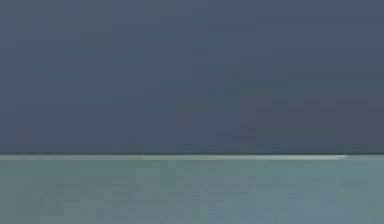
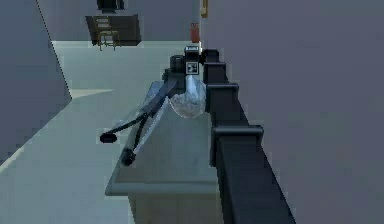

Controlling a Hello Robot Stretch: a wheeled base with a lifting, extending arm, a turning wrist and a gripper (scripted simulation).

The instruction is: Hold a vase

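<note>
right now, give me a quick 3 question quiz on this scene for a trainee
1. True or false: the pale rounded thing shows just below the arm's white marker squares.
2. Which surface lies alongside the arm? A) grey-green tabletop B) sofa C) bed
3. Short answer: can you tell whether the gripper holds anything?

Key: 1 true. 2 A. 3 no, the pale rounded thing sits close by it over the tabletop, so it cannot be told.
</note>
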